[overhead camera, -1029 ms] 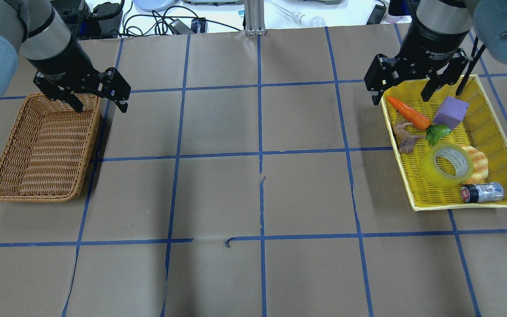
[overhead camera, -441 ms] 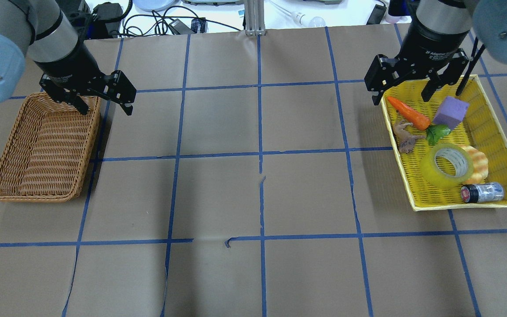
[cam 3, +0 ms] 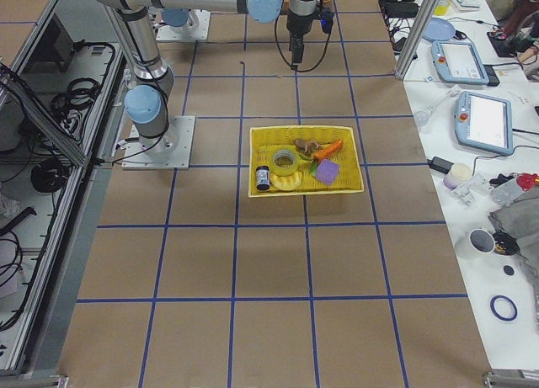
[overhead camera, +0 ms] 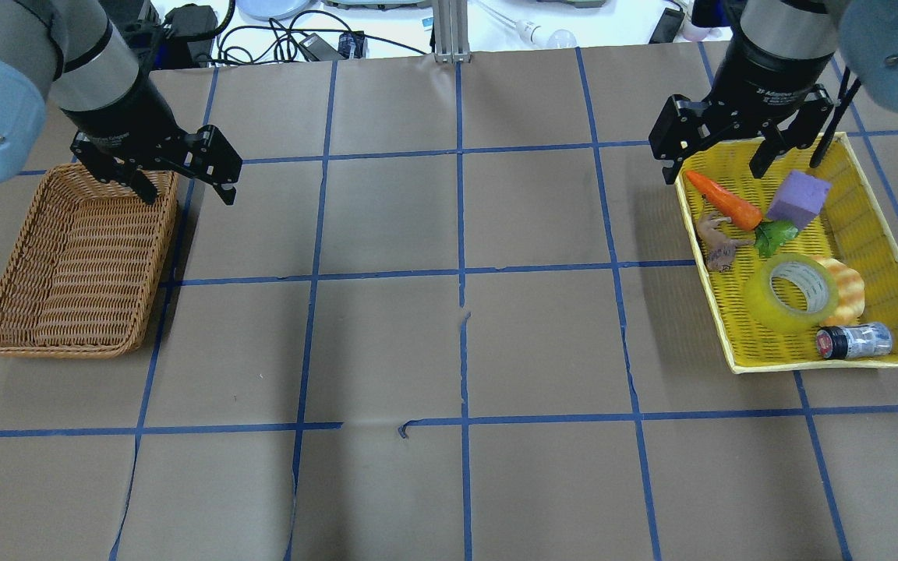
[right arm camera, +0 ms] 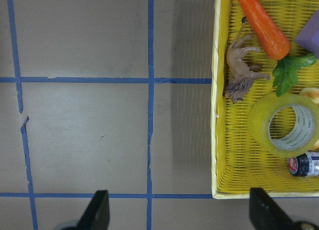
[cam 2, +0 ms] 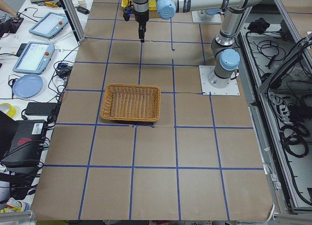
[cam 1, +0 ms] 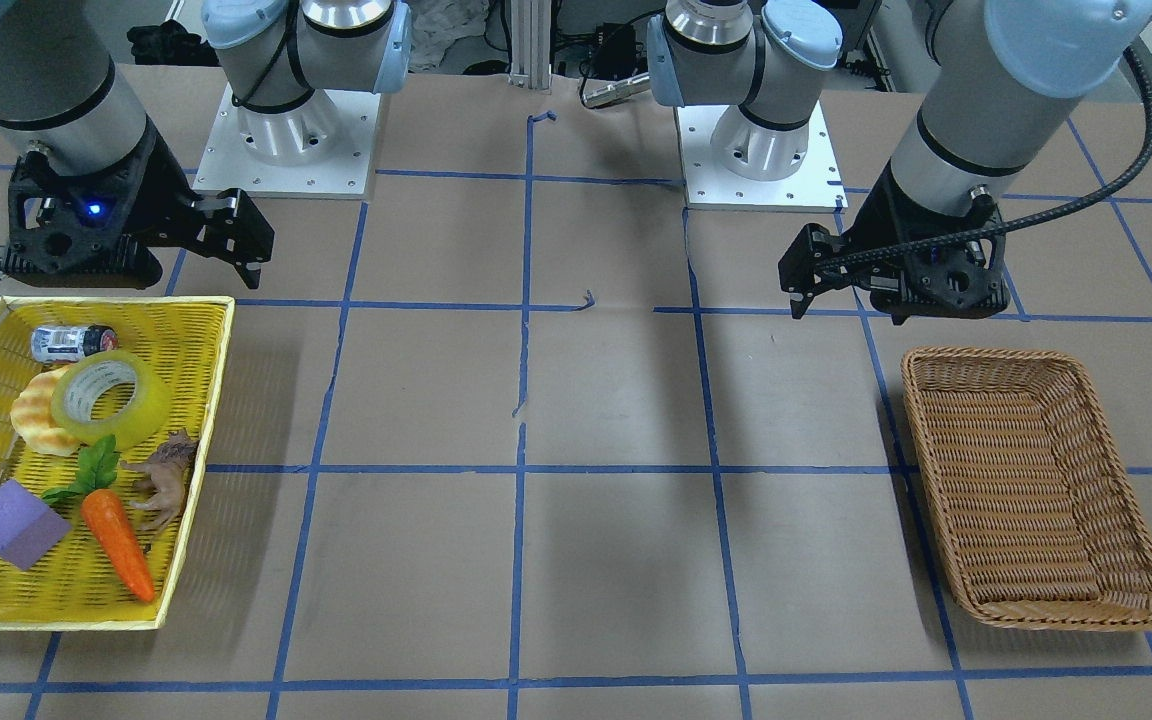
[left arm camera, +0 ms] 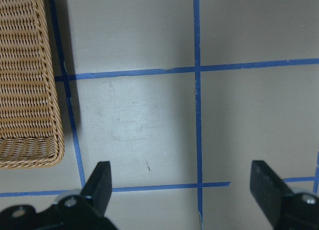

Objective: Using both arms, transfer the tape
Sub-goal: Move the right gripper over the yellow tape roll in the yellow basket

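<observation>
Left gripper [overhead camera: 184, 191]: jaws spread wide, empty, hanging above the table beside a rectangular woven wicker basket [overhead camera: 75, 265]. Right gripper [overhead camera: 712, 173]: equally wide, nothing held or touched. Tape [overhead camera: 792, 294]: below it and off to one side, in the yellow mesh tray [overhead camera: 870, 265]. The translucent ring has its hole upward, its axis slightly tipped, and leans on a ridged croissant toy [overhead camera: 848, 287]

purple block [right arm camera: 310, 38] cut by right edge | croissant toy [overhead camera: 848, 288] half behind tape [overhead camera: 767, 305]
</observation>
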Robot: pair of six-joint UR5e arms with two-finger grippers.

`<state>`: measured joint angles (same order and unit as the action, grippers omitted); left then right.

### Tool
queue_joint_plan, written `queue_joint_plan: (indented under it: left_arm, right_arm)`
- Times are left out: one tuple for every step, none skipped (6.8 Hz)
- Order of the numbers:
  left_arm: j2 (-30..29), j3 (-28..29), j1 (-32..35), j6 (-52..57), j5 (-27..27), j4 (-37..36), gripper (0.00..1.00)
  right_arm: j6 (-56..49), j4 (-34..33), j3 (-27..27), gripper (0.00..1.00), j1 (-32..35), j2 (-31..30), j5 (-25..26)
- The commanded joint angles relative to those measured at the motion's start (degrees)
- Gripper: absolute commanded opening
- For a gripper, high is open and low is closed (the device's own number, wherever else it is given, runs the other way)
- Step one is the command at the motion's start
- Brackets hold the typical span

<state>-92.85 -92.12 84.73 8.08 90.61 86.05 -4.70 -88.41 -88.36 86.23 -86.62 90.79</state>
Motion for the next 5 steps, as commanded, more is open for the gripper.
queue_joint_plan:
  left_arm:
    - [0.1, 0.0, 0.0, 0.0, 0.0, -0.1, 1.0]
    - [-0.1, -0.2, 0.0, 0.0, 0.1, -0.1, 1.0]
    - [-0.2, -0.5, 0.0, 0.0, -0.5, -0.1, 1.0]
    - [-0.8, -0.6, 0.0, 0.0, -0.5, -0.1, 1.0]
    - [-0.6, -0.5, 0.0, 0.0, -0.4, -0.1, 1.0]
  right_arm:
    - [0.2, -1.8, -0.1, 1.0, -2.5, 1.2, 0.0]
    - [0.0, -2.7, -0.1, 1.0, -6.8, 2.9, 0.1]
    - [-0.1, -5.3, -1.2, 1.0, -11.8, 5.3, 0.1]
    - [-0.1, -9.9, -4.0, 1.0, -15.3, 6.0, 0.1]
    - [0.5, -13.2, -8.4, 1.0, -18.4, 7.0, -0.3]
